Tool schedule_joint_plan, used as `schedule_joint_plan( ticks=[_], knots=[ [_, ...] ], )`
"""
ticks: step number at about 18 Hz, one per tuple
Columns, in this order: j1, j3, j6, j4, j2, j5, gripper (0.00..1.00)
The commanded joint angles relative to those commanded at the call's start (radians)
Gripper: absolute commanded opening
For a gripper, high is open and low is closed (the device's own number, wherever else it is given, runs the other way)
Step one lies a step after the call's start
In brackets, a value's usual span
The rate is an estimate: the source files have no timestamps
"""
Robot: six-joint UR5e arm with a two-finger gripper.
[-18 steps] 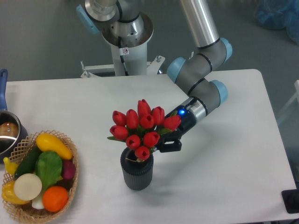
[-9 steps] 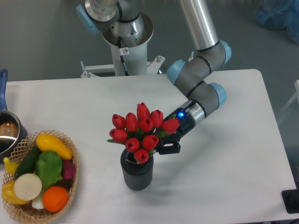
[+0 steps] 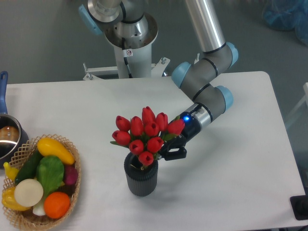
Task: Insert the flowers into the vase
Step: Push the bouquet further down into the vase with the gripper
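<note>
The flowers [image 3: 144, 134], a bunch of red tulips with green leaves, stand over the mouth of the vase [image 3: 141, 178], a dark grey ribbed cylinder at the table's front centre. Their stems go down into the vase and are hidden by the heads. My gripper [image 3: 166, 150] reaches in from the right, level with the lower heads and just above the vase's rim. It is shut on the bunch; one black finger [image 3: 176, 153] shows and the other is hidden behind the tulips.
A wicker basket [image 3: 72, 202] of colourful vegetables sits at the front left. A steel pot [image 3: 7, 139] with a blue handle is at the left edge. The robot's base [image 3: 130, 43] stands behind the table's far edge.
The gripper and the bunch have shifted slightly down and the heads have settled a little over the vase. Between the last two frames almost nothing moves.
</note>
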Motion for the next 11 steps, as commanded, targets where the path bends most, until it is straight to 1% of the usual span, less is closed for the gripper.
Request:
schedule_joint_plan(
  ticks=[3, 4, 7, 10, 11],
  knots=[
    [0.0, -0.003, 0.0, 0.0, 0.002, 0.0, 0.28],
    [0.0, -0.003, 0.0, 0.0, 0.002, 0.0, 0.31],
    [0.0, -0.002, 0.005, -0.002, 0.003, 0.002, 0.31],
    [0.002, -0.002, 0.003, 0.0, 0.005, 0.057, 0.32],
    [0.002, -0.003, 0.003, 0.002, 0.006, 0.066, 0.34]
  ],
)
